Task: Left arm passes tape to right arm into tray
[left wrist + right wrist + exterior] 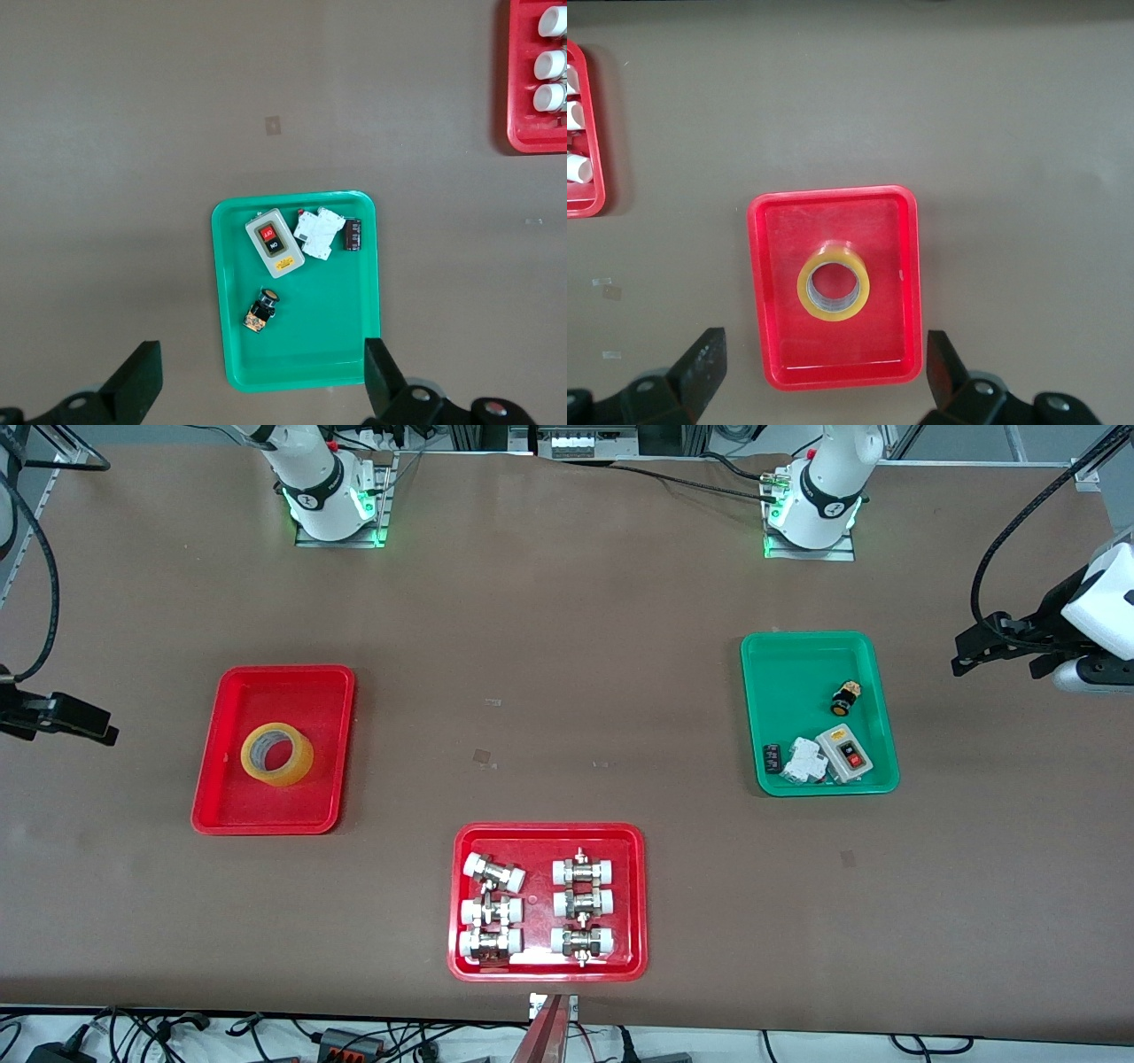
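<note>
The tape (277, 754), a yellow translucent roll with a pale core, lies flat in the plain red tray (221, 797) toward the right arm's end of the table. It also shows in the right wrist view (834, 285), inside the tray (769, 354). My right gripper (96, 728) is open and empty, high up at the right arm's end; its wrist view (824, 376) looks straight down on the tray. My left gripper (966, 657) is open and empty, high up at the left arm's end, and its wrist view (261, 381) looks down on a green tray.
A green tray (771, 655) with a switch box (844, 751) and small electrical parts sits toward the left arm's end. A red tray of metal pipe fittings (461, 957) sits near the table's front edge, nearer the camera than both other trays.
</note>
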You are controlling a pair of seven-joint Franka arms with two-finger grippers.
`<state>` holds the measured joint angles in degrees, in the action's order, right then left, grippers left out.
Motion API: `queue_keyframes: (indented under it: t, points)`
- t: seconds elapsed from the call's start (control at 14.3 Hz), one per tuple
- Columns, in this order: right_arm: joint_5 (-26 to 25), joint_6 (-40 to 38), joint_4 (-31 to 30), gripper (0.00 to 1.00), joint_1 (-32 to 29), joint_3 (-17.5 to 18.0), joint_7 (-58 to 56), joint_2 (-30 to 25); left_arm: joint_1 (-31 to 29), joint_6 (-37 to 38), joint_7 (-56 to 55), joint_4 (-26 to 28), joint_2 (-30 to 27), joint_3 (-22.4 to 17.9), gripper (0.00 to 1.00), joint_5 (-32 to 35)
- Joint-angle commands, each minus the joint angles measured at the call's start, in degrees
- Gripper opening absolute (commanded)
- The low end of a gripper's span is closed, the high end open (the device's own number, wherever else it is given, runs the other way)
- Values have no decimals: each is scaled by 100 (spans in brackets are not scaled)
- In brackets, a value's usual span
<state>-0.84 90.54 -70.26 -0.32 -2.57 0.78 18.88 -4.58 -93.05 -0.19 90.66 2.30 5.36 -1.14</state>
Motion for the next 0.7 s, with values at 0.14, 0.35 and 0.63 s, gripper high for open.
queue_keyframes:
  t: [0.14, 0.35, 0.63]
  points:
    - [-30, 315, -1022, 100, -21, -86, 36, -673, -70, 23, 194, -207, 51, -17, 100, 8]
    - [-57, 981, -2181, 100, -4, -77, -25, -1375, -52, 41, 221, -207, 69, 0, 100, 279]
    - [-48, 1151, -2888, 100, 5, -86, -202, -1905, -61, 41, 186, -207, 69, 9, 100, 334]
